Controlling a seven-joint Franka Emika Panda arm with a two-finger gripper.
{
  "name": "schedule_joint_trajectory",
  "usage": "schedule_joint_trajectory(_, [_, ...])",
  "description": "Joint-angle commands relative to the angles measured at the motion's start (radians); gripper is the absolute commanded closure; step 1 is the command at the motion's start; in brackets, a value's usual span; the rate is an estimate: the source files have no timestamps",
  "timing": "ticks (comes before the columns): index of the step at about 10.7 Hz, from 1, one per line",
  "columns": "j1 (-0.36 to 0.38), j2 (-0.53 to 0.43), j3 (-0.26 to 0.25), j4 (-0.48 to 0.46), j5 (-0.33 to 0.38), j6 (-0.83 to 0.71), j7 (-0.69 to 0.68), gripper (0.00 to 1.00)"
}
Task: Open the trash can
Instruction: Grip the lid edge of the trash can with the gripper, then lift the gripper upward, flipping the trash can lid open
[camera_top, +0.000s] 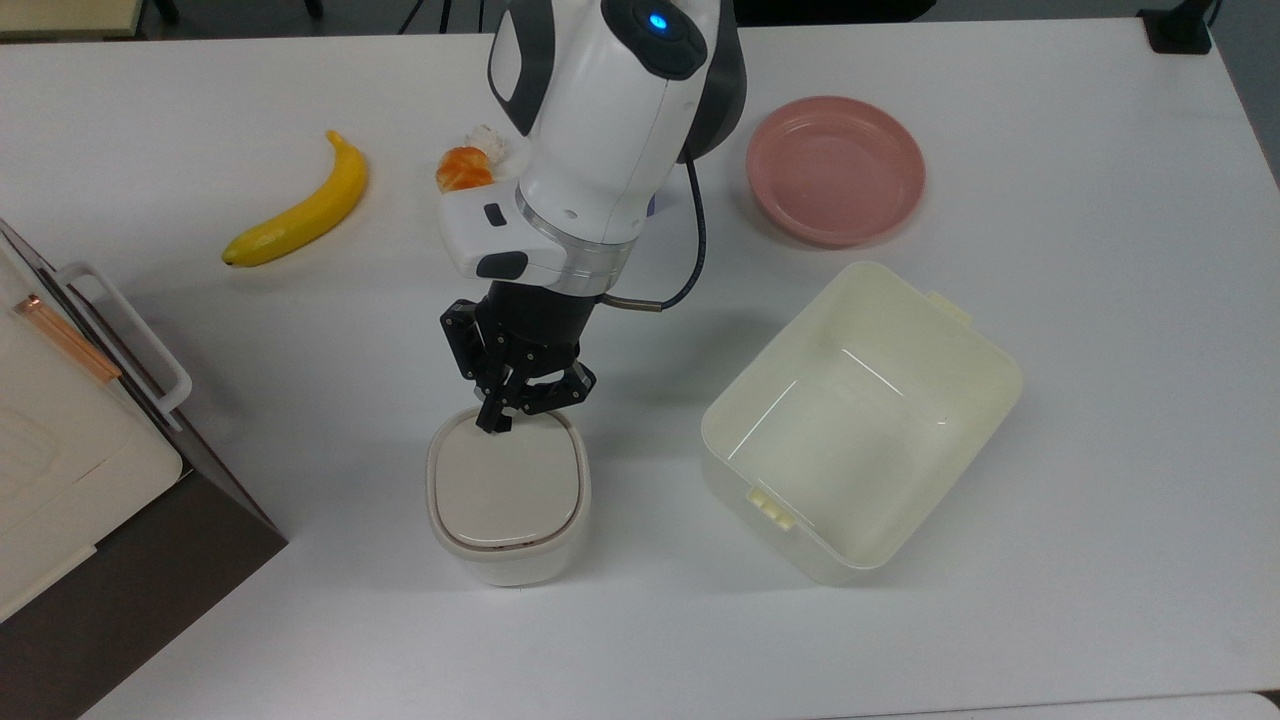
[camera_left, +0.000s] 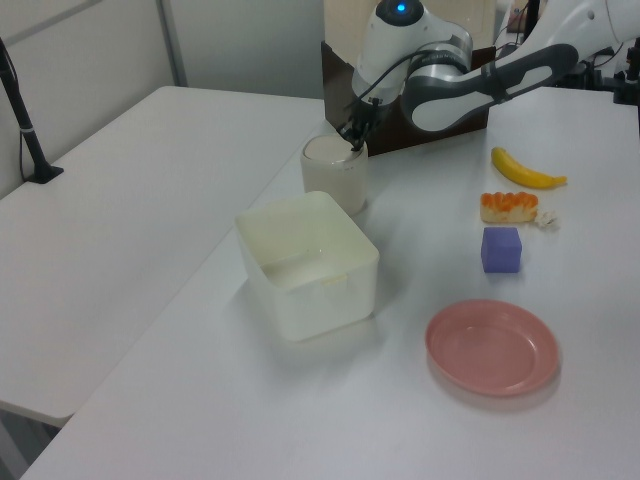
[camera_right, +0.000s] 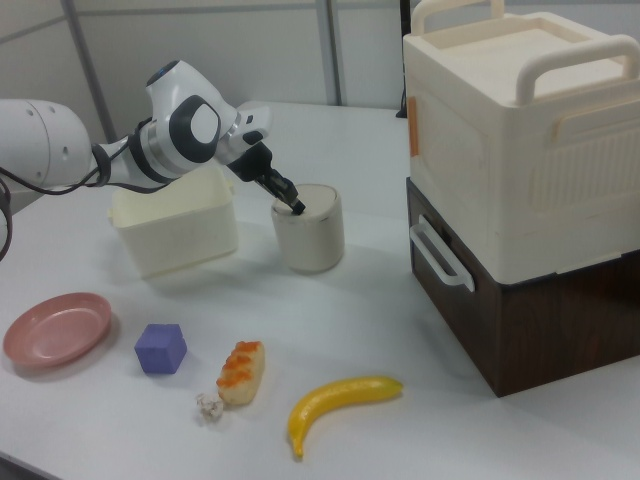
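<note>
Gripper (camera_top: 493, 424) is pressing down at the far edge of the trash can (camera_top: 508, 495) lid in the top view, fingers clenched together, holding nothing. Can is sitting mid-table (lid lying flat, closed), between the cream tub (camera_top: 862, 420) and the white appliance (camera_top: 60, 440).
</note>
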Motion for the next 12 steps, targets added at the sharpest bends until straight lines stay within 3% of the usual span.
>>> schedule_joint_trajectory(1, [0.009,0.001,-0.002,-0.047,-0.044,-0.002,0.022,0.95])
schedule_joint_trajectory(4, [-0.008,-0.029,-0.002,-0.014,0.003,0.001,0.03,0.95])
schedule_joint_trajectory(6, [-0.066,-0.121,-0.009,-0.009,0.136,0.004,0.001,0.95])
schedule_joint_trajectory(9, [-0.113,-0.232,-0.009,-0.023,0.308,-0.034,-0.204,0.94])
schedule_joint_trajectory(12, [-0.121,-0.279,-0.008,-0.024,0.32,-0.206,-0.388,0.94])
